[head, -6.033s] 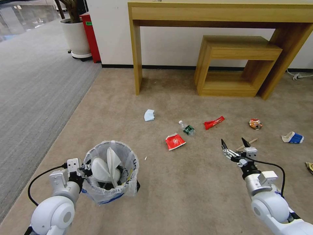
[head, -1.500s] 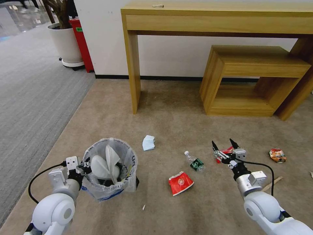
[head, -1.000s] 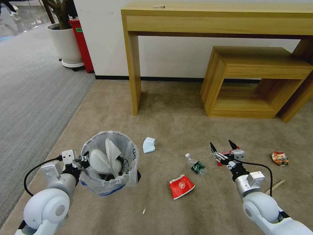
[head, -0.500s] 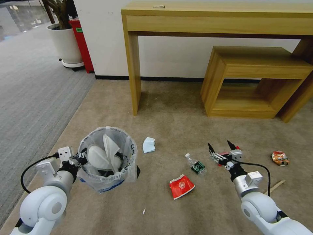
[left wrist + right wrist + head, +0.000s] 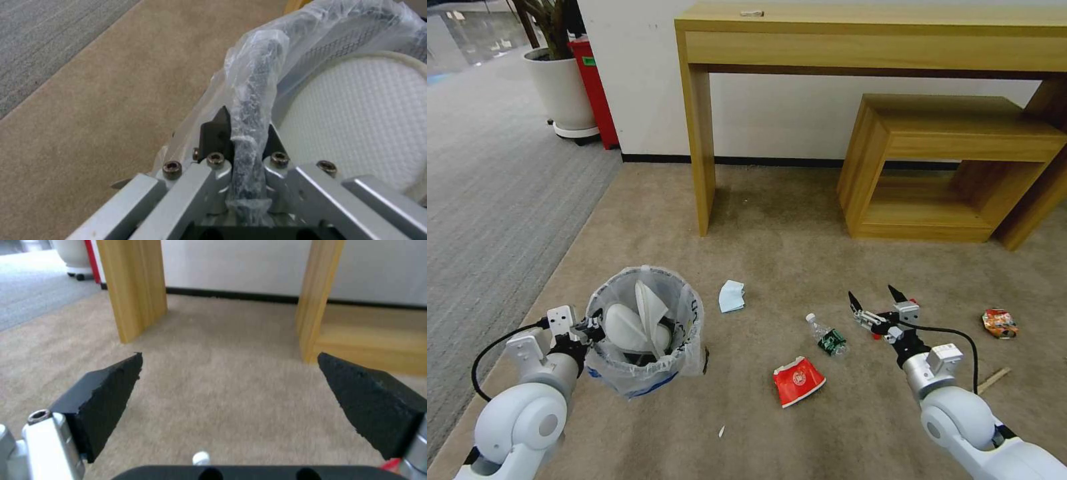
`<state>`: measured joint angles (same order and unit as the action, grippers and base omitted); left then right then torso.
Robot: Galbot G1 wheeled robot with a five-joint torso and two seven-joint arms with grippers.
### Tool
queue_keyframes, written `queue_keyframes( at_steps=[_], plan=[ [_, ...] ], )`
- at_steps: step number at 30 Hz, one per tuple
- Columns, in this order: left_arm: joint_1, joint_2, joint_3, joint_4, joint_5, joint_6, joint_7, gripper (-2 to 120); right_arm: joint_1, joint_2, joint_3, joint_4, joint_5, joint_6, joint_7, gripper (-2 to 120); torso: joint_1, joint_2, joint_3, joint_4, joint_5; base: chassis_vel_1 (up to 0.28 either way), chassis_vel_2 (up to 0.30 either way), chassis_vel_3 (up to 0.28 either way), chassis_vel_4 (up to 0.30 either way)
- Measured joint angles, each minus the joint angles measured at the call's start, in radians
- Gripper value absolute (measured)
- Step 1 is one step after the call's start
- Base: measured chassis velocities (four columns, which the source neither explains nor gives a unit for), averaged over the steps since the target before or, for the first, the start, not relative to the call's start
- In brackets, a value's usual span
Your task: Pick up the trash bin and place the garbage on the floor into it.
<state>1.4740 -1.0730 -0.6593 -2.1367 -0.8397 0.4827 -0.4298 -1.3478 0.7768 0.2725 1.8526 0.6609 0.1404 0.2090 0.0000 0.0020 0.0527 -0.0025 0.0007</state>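
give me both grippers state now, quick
left tool: shut on the rim of the small round dark bag-lined trash bin.
right tool: open, empty, above the beige carpet floor.

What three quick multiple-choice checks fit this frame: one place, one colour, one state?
1. Where does the small clear mini bottle with the green label lie?
A. on the wooden table
B. on the beige short-pile carpet, between the bin and the right gripper
C. inside the bin

2. What colour is the flattened paper carton on the beige carpet?
A. red
B. blue
C. yellow

3. What is the left gripper doing?
A. hanging open over the carpet
B. shut on a slipper
C. shut on the rim of the small round bag-lined trash bin

Answers:
1 B: the bottle lies on the carpet, left of the right gripper.
2 A: the carton is red with a white mark.
3 C: the left wrist view shows the bag-covered rim clamped between the fingers; the right gripper is open.
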Motion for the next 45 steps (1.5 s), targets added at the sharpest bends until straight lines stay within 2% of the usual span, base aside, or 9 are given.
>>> queue_keyframes(
  at_steps=[10, 13, 16, 17, 20, 21, 25, 40, 45],
  plan=[
    [0.004, -0.004, 0.004, 0.021, 0.02, -0.018, 0.007, 2, -0.017, -0.015, -0.024, 0.039, 0.128, -0.152, 0.081, 100, 0.0, 0.0, 0.0, 0.0001, 0.0, 0.0, 0.0, 0.0, 0.0],
    [-0.005, -0.013, 0.019, 0.039, 0.032, -0.029, 0.012, 2, -0.022, -0.033, -0.071, 0.072, 0.227, -0.259, 0.162, 100, 0.0, 0.0, 0.0, 0.0, -0.0002, 0.0, 0.0, 0.0, 0.0],
    [-0.008, -0.017, 0.025, 0.047, 0.038, -0.032, 0.015, 2, -0.012, -0.03, -0.114, 0.074, 0.266, -0.285, 0.196, 100, 0.0, 0.0, 0.0, 0.0, 0.0, 0.0, 0.0, 0.0, 0.0],
    [-0.01, -0.021, 0.03, 0.054, 0.043, -0.036, 0.017, 2, 0.008, -0.01, -0.163, 0.073, 0.297, -0.299, 0.247, 100, 0.0, 0.0, 0.0, -0.0001, -0.0002, 0.0, 0.0, 0.0, 0.0],
    [-0.01, -0.025, 0.035, 0.061, 0.048, -0.04, 0.02, 2, 0.033, 0.021, -0.211, 0.064, 0.337, -0.32, 0.292, 100, 0.0, 0.0, 0.0, 0.0, 0.0001, 0.0, 0.0, 0.0, 0.0],
    [-0.01, -0.027, 0.037, 0.064, 0.052, -0.043, 0.021, 2, 0.056, 0.056, -0.247, 0.05, 0.367, -0.326, 0.329, 100, 0.0, 0.0, 0.0, 0.0001, -0.0001, 0.0, 0.0, 0.0, 0.0],
    [-0.008, -0.028, 0.038, 0.065, 0.054, -0.045, 0.023, 2, 0.093, 0.121, -0.284, 0.02, 0.431, -0.332, 0.375, 100, 0.0, 0.0, 0.0, 0.0003, 0.0, 0.0, 0.0, 0.0, 0.0],
    [-0.007, -0.03, 0.056, 0.078, 0.06, -0.051, 0.028, 2, 0.146, 0.228, -0.278, -0.075, 0.563, -0.335, 0.415, 100, 0.0, 0.0, 0.0, 0.0, -0.0002, 0.0, 0.0, 0.0, 0.0],
    [0.0, -0.032, 0.056, 0.074, 0.064, -0.051, 0.028, 2, 0.19, 0.327, -0.309, -0.171, 0.575, -0.332, 0.419, 100, 0.0, 0.0, 0.0, 0.0001, -0.0001, 0.0, 0.0, 0.0, 0.0]
  ],
)
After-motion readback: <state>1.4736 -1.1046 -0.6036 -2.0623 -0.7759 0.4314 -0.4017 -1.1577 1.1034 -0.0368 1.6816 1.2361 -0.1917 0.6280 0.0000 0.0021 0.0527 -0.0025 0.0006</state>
